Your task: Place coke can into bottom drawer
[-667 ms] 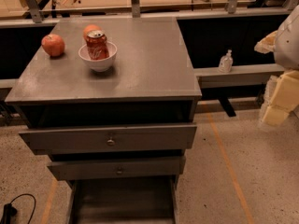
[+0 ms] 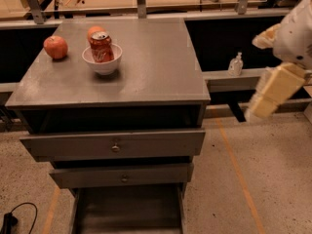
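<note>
Gripper (image 2: 273, 91) hung at right edge of view, beyond cabinet's (image 2: 161, 67) right side and well apart from can. It was open, holding nothing. Coke can (image 2: 101, 47) stood in white bowl (image 2: 103, 66) on cabinet top, a little left of centre, long axis near vertical, silver top up. Orange (image 2: 93, 31) just behind can, apple (image 2: 55, 47) to left. Bottom drawer (image 2: 126, 211) pulled out below.

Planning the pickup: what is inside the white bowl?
The coke can stands in the bowl, its base hidden by the rim; the bowl's floor is covered. The gripper hangs at far right, beside the cabinet.
</note>
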